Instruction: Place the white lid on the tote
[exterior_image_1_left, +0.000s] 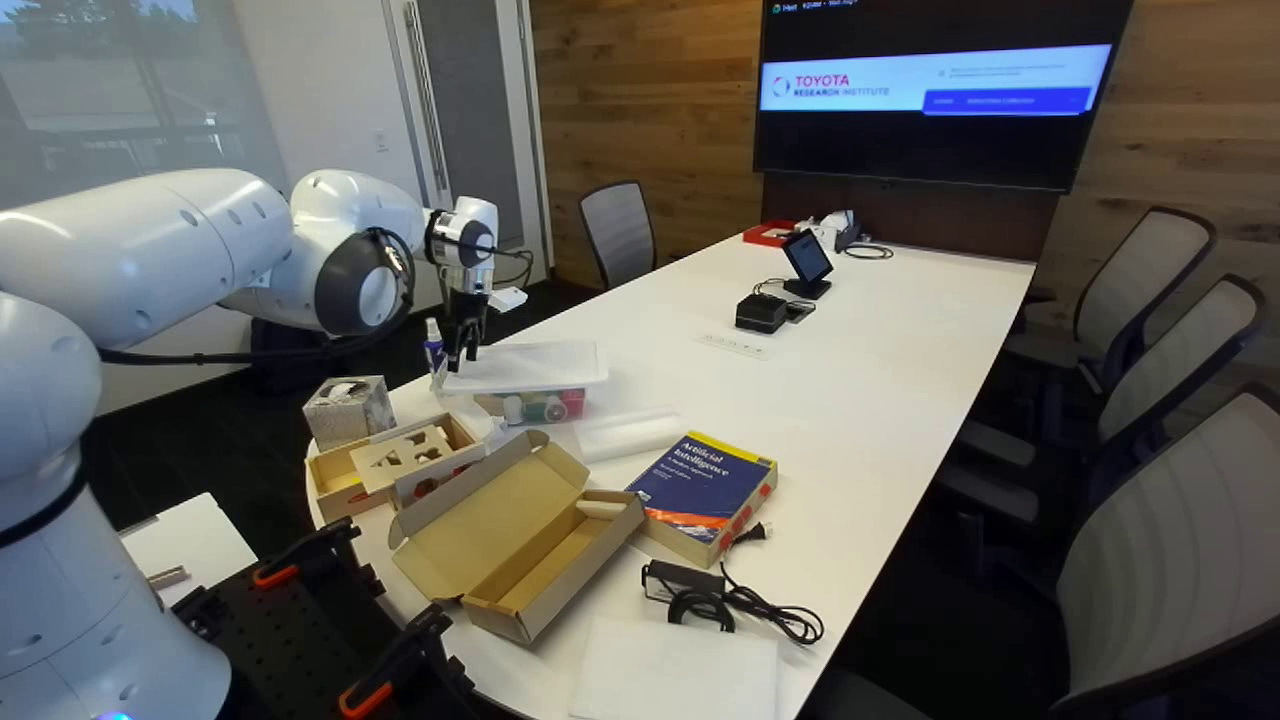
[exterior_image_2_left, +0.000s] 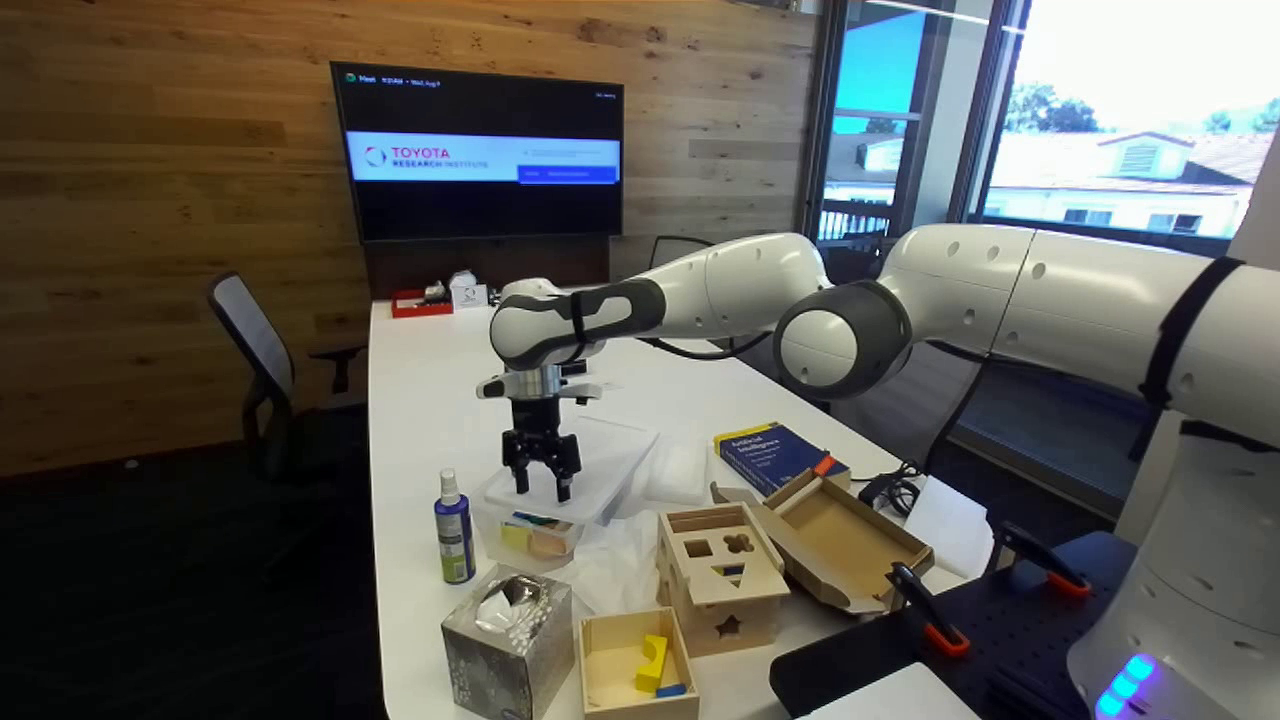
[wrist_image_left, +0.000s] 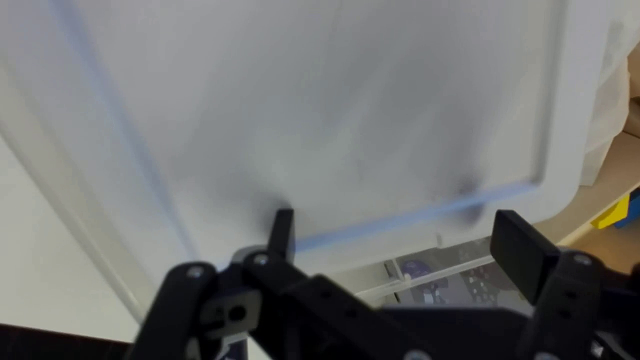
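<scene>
Panda arm (exterior_image_2_left: 965, 290), white with dark grey joint caps, stretches outward in both exterior views. Base (exterior_image_1_left: 90, 610) upright; blue lights (exterior_image_2_left: 1125, 685) glow low on it. Upper arm (exterior_image_1_left: 170, 245) runs near level to the elbow (exterior_image_2_left: 820, 350); from there the forearm (exterior_image_2_left: 725, 285) slopes gently down to the wrist (exterior_image_2_left: 530, 330). Black cable (exterior_image_1_left: 200, 358) sags beneath the links. Robotiq gripper (exterior_image_2_left: 543, 489), black, hangs under the wrist and points about straight down. In the wrist view it shows along the bottom edge: fingers (wrist_image_left: 524, 255) parted, squared tips upward in that view, wide gap between them.
</scene>
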